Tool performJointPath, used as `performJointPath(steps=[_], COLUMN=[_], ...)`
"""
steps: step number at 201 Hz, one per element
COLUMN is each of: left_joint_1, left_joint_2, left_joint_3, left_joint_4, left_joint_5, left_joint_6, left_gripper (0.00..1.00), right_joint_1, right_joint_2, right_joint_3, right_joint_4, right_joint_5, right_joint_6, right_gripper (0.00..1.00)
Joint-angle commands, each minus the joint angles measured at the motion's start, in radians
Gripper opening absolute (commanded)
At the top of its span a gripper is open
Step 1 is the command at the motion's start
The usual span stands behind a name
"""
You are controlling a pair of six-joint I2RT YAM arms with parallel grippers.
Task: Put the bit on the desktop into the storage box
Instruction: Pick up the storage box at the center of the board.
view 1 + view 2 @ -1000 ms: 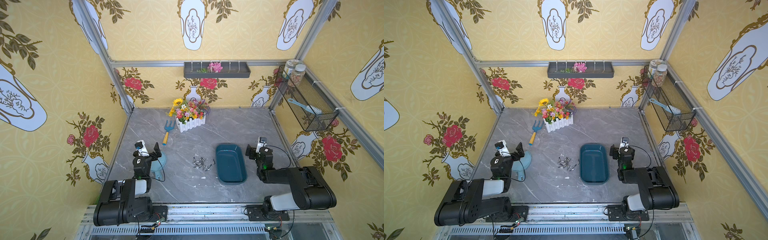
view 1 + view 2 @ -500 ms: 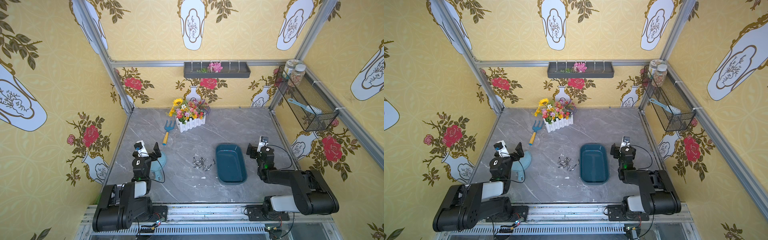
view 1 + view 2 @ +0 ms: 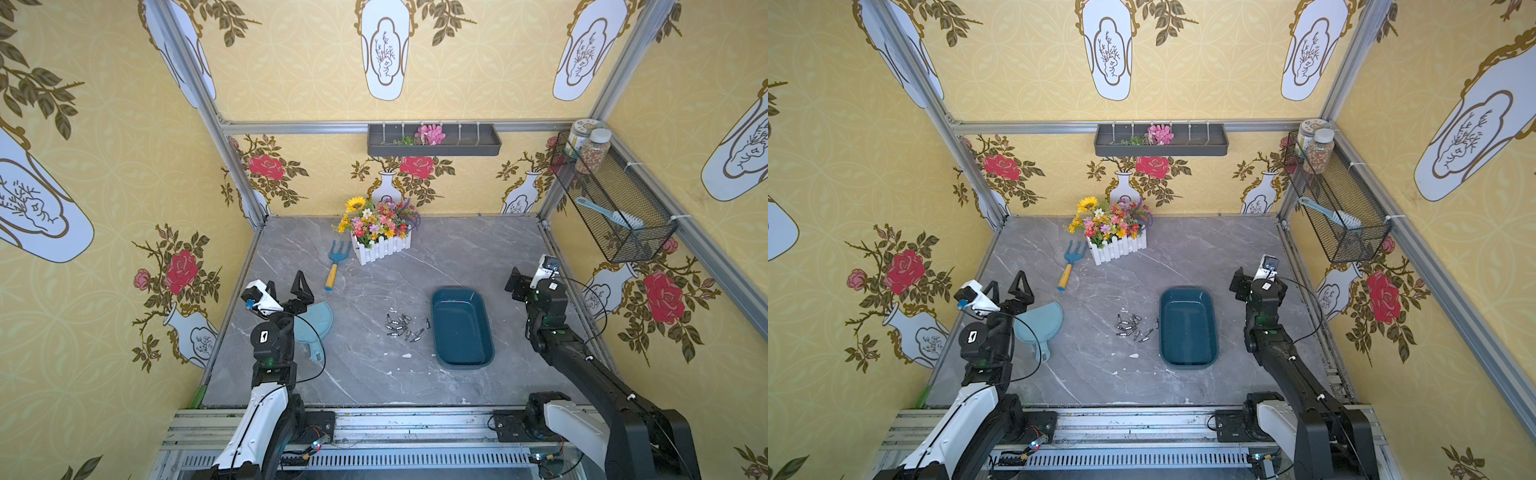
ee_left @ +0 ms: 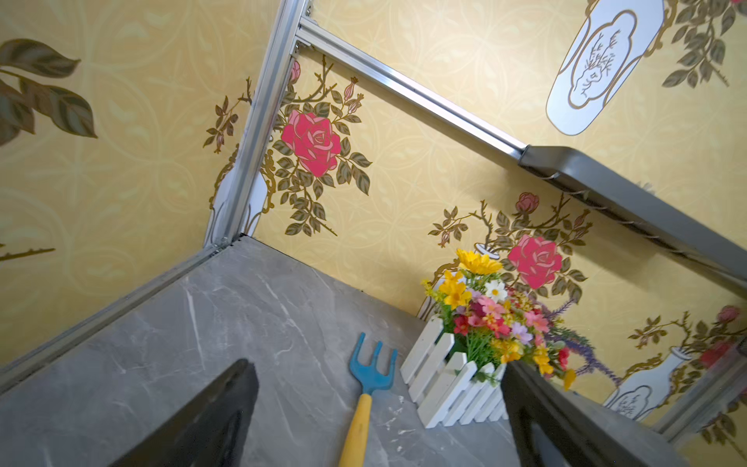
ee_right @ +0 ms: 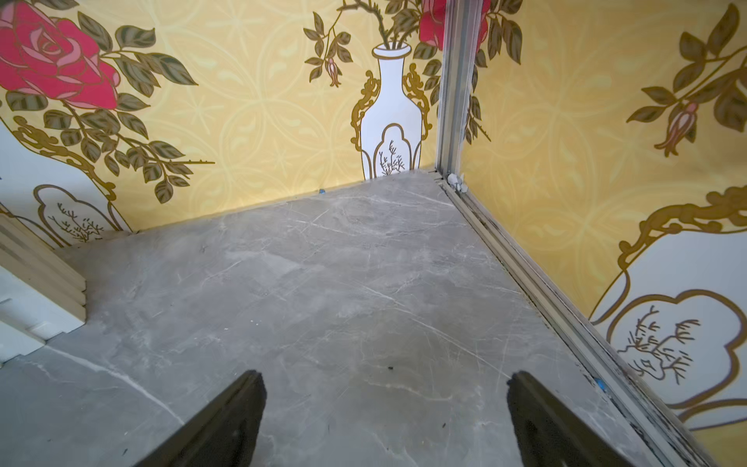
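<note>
Left gripper (image 3: 286, 281) has its jaws spread wide with nothing in them, hanging over the pale blue scoop (image 3: 318, 322) near the left edge of the surface (image 3: 365, 374). Right gripper (image 5: 386, 376) is the same deal, jaws wide apart and empty, up by the right edge and clear of the storage box (image 3: 461, 332). The bits (image 3: 401, 326) lie in a little pile around the middle, just beside the box's long side, outside it. Garden fork (image 3: 334, 266) and flower planter (image 3: 380, 235) sit toward the far edge.
</note>
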Motion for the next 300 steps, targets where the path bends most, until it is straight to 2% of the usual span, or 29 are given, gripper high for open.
performJointPath(steps=[1,26,58,76,117,153,207,279,300], left_joint_1=[0.001,0.000,0.000,0.001,0.001,0.001,0.001,0.001,0.001], left_joint_2=[-0.014,0.013,0.067,0.092,0.127,0.150,0.151,0.162,0.162], left_joint_3=[0.100,0.216,0.313,0.348,0.343,0.344,0.337,0.335,0.333], left_joint_4=[-0.243,-0.446,-0.603,-0.656,-0.650,-0.638,-0.633,-0.634,-0.634], left_joint_5=[0.090,0.160,0.241,0.272,0.296,0.297,0.281,0.243,0.237], left_joint_6=[-0.150,-0.207,-0.200,-0.170,-0.154,-0.148,-0.146,-0.147,-0.146], left_gripper=[1.00,1.00,1.00,1.00,1.00,1.00,1.00,1.00,1.00], right_joint_1=[0.002,0.006,0.035,0.090,0.175,0.203,0.230,0.232,0.231], right_joint_2=[-0.023,0.001,0.056,0.082,0.153,0.203,0.308,0.354,0.354], right_joint_3=[0.152,0.300,0.383,0.409,0.420,0.359,0.334,0.336,0.336], right_joint_4=[-0.372,-0.629,-0.824,-0.914,-1.071,-1.041,-1.007,-0.984,-0.981], right_joint_5=[-0.104,-0.240,-0.375,-0.360,-0.327,-0.339,-0.335,-0.309,-0.306], right_joint_6=[0.100,0.175,0.226,0.221,0.222,0.238,0.242,0.243,0.243], right_gripper=[0.97,0.97,0.97,0.97,0.97,1.00,0.80,0.38,0.22])
